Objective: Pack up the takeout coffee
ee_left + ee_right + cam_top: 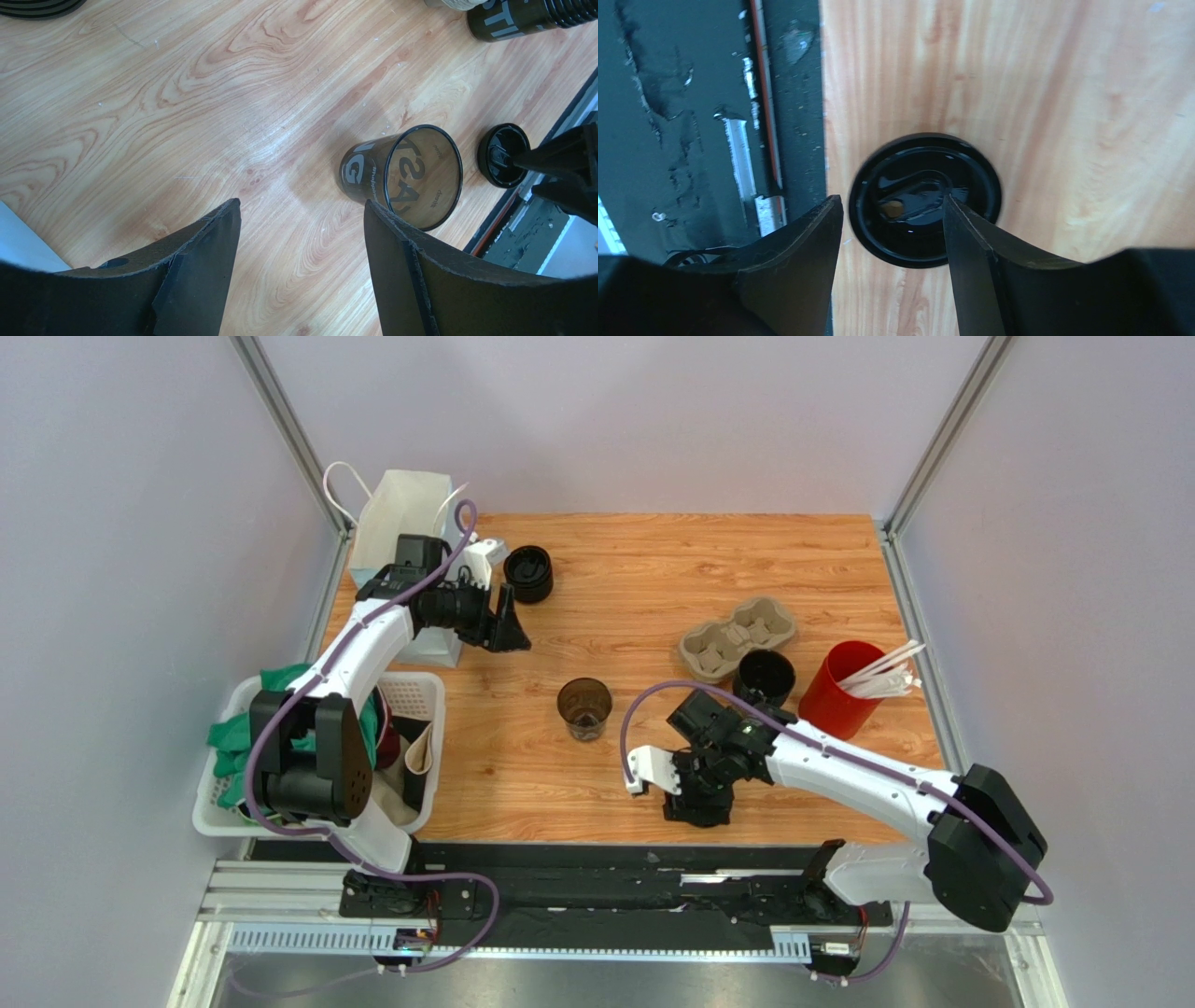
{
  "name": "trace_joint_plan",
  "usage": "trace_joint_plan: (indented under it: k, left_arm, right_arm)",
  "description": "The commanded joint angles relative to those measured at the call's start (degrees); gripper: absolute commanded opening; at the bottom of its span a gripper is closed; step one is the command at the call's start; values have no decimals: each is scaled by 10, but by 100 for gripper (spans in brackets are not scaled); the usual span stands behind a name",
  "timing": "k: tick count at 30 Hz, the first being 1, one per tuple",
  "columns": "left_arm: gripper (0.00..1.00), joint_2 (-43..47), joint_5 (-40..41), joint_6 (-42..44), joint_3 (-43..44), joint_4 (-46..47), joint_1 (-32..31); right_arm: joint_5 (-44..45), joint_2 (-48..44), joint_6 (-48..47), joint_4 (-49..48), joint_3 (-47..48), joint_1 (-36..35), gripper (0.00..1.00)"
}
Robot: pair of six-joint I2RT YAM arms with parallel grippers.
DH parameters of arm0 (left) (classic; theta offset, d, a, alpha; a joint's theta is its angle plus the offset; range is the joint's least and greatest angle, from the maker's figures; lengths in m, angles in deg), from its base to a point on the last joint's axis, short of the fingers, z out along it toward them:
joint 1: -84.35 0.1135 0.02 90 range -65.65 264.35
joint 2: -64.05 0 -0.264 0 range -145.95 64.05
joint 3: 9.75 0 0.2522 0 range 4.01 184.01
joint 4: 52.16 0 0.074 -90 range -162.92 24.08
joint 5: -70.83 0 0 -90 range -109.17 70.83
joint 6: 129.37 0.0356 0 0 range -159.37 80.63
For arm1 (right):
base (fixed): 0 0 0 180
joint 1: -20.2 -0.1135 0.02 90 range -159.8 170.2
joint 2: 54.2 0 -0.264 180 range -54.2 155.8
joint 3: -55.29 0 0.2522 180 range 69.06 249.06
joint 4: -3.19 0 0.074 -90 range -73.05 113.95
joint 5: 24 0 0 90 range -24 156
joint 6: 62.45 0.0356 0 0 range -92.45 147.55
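Takeout coffee [766,676] stands on the table, touching the cardboard cup tray [739,639] and just beside the red cup [838,689]. My right gripper [891,203] hangs over a black lid [969,189], jaws apart. My left gripper [302,205] is spread wide too, above bare wood near an open dark cup [403,175].

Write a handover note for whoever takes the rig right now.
Left gripper: open, empty, over the table.
Right gripper: open over a black lid lying flat near the front edge, not gripped.
A stack of black lids stands by the white bag, a black cup beside the cardboard tray.
Done: nothing in the tray yet.
To do: cup into a tray well.
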Motion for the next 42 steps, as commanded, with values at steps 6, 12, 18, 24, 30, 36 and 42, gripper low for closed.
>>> trace_joint_plan:
  k: [6, 12, 18, 24, 30, 36, 42]
  left_arm:
    - [74, 24, -2, 11, -1, 10, 3]
    - [74, 22, -1, 10, 0, 12, 3]
    - [74, 21, -3, 11, 0, 12, 3]
    - [74, 22, -4, 11, 1, 10, 3]
    - [74, 30, -25, 18, 0, 10, 3]
    - [75, 51, -81, 40, 0, 11, 3]
    - [83, 107, -154, 113, 14, 11, 0]
  right_arm:
    - [22, 20, 16, -12, -38, -36, 56]
    - [52, 35, 35, -58, -56, -40, 50]
    - [77, 16, 44, -91, -70, -43, 39]
    - [90, -18, 52, -103, -69, -44, 14]
    - [78, -58, 63, -82, -31, -44, 3]
    - [-28, -63, 80, -28, 86, -24, 0]
    - [-276, 18, 51, 95, 270, 76, 0]
